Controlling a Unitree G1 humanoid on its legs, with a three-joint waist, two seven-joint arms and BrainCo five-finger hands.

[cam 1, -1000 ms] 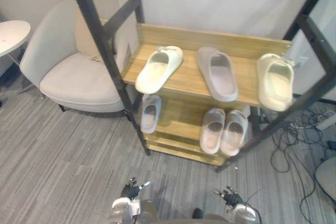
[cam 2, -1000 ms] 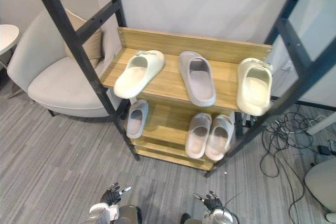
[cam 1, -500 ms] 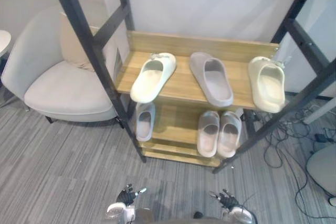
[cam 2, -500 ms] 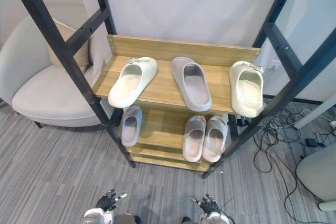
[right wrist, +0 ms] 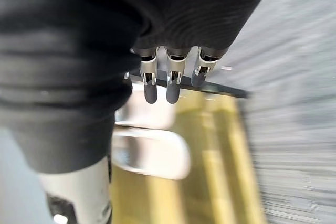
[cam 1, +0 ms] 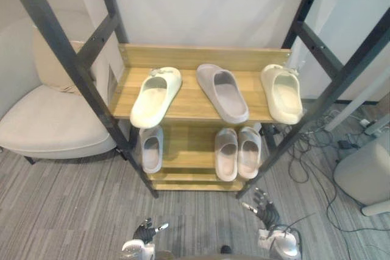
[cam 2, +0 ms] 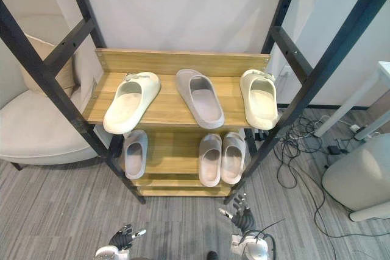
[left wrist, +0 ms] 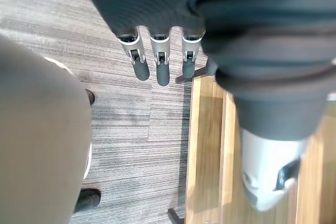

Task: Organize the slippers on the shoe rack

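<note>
The shoe rack [cam 1: 189,103] is now sitting squarely at 12 o'clock and the pale armchair [cam 1: 42,120] is sliding off toward 9 o'clock. The whole view has shifted, so the head is moving, not the furniture. All 6 slippers are lying where they were.

On the top shelf a grey slipper [cam 1: 223,92] is lying between 2 cream ones. The left cream slipper [cam 1: 155,95] is at its 9 o'clock, angled with its heel at the front edge. The right cream slipper [cam 1: 282,92] is at its 3 o'clock. On the lower shelf a lone grey slipper [cam 1: 151,149] is lying at 9 o'clock and a pale pair [cam 1: 228,156] is sitting side by side at 3 o'clock.

The right hand [cam 1: 266,208], at 5 o'clock, is riding higher than 0.5 s ago, with its fingers straight and carrying nothing. The left hand [cam 1: 145,232], at 7 o'clock, is hanging low, with its fingers likewise straight and empty.

I judge the robot is squaring up to the rack, with the sorting not yet begun.
</note>
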